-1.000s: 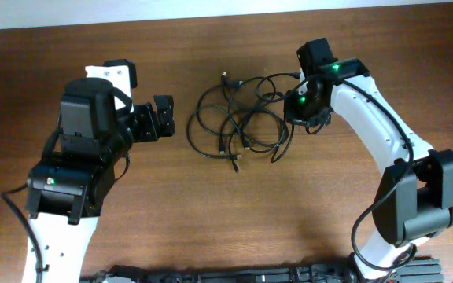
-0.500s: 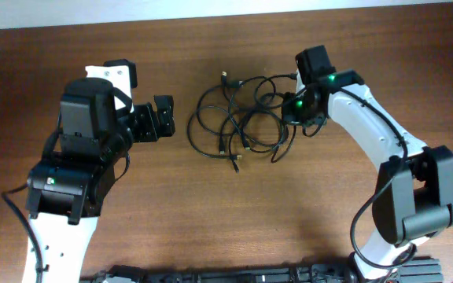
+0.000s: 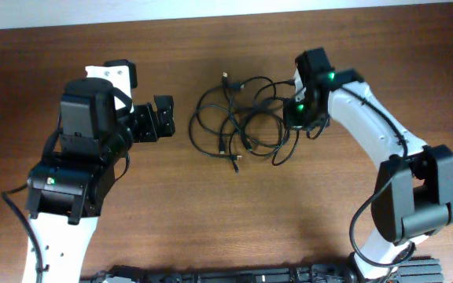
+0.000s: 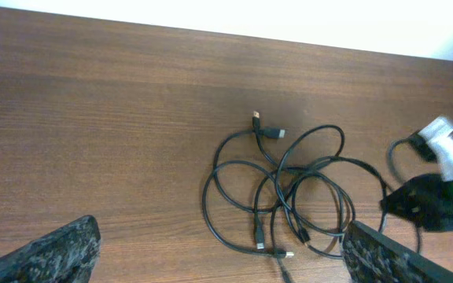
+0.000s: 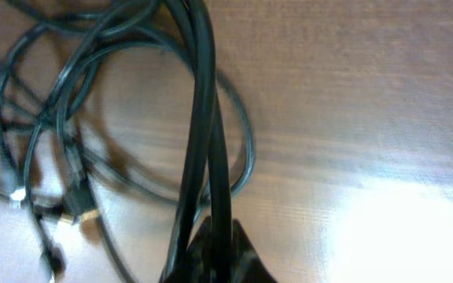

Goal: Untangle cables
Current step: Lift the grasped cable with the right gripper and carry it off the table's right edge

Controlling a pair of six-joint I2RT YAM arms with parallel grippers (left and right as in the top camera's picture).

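One tangled bundle of cables (image 3: 238, 126) lies on the wooden table (image 3: 211, 220), its thin black loops crossing so often that the number of separate cords cannot be told. At least five small plug ends (image 4: 274, 134) show in the left wrist view, some metal-tipped.

Two grippers flank the bundle. The left gripper (image 3: 167, 118) sits just left of the bundle, apart from it, its two fingers (image 4: 53, 251) spread wide with nothing between them. The right gripper (image 3: 294, 116) is at the bundle's right edge with its fingers pinched tight on the cables. Two strands (image 5: 203, 118) run side by side into the closed tips (seen close in the right wrist view), and the remaining loops fan out on the wood beyond them.
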